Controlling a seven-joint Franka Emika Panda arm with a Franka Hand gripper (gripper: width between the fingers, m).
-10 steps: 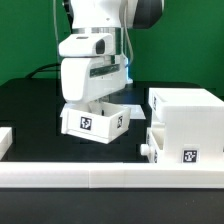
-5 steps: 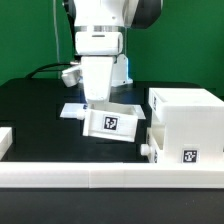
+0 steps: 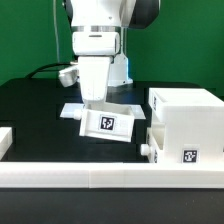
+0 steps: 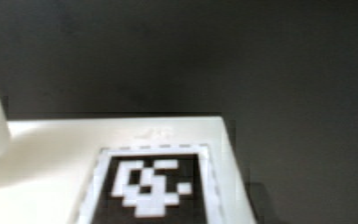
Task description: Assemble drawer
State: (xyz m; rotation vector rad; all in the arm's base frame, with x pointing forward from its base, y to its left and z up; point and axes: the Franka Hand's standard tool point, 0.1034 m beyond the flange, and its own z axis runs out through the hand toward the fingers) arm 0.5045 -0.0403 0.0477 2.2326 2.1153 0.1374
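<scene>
The large white drawer housing stands at the exterior view's right. A small knobbed tray sits low at its left side, its knob pointing toward the exterior view's left. A second small open-top tray with a square tag on its front is held above the black table at the centre. My gripper reaches down from above onto this tray's rear wall and is shut on it. The wrist view is blurred; it shows a white surface with a black-and-white tag close up, and no fingers.
The long low white rail runs along the front. The marker board lies flat behind the centre tray. A small white part sits at the left edge. A cable hangs beside the arm.
The gripper turned with the centre tray in about the same place, so the tray's tagged face now points at the camera. Over the last half second it barely moved.
</scene>
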